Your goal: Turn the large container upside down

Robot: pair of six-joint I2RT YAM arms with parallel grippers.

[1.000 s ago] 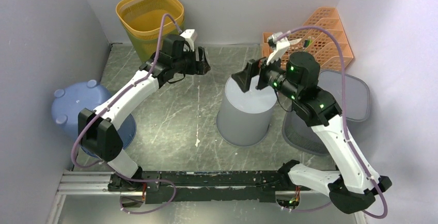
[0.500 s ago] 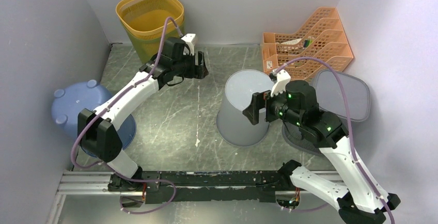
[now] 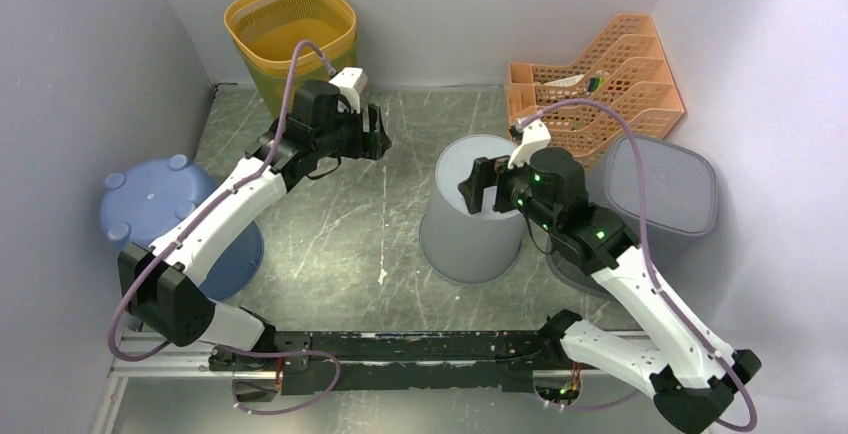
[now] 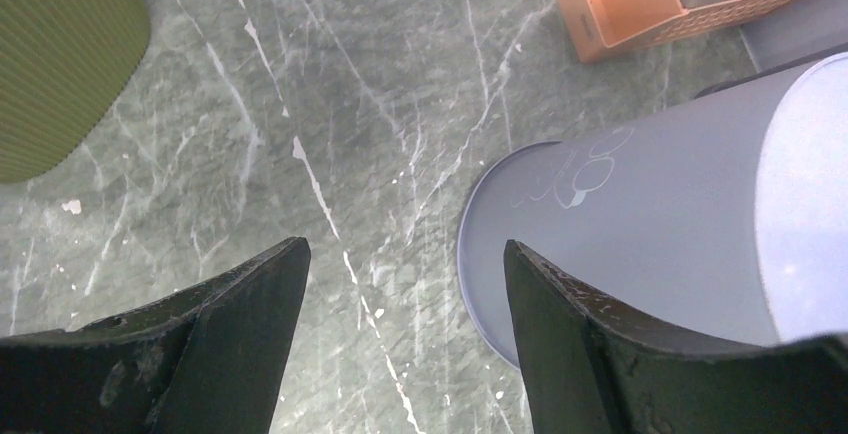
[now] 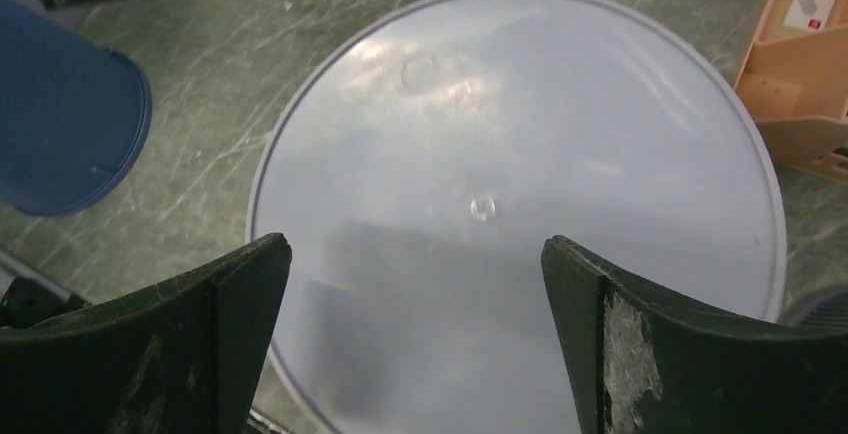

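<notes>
Seems past the turning itself: finds the large container (image 3: 470, 234) rim-down on the surface (image 3: 340, 224), closed base up, directly beneath the right fingers (image 3: 480, 186), spread wide and gripping nothing. Puts it ahead and to the right of the left fingers (image 3: 378, 134), well apart, likewise spread and empty. Calls next, probably, for drawing both arms clear without nudging it. Gives only the flat base from the right wrist; gives the side wall and flared rim meeting the surface from the left wrist.

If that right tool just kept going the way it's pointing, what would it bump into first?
Probably the grey container: its flat upturned base lies straight ahead of the open right tool. Depth is unclear.
</notes>
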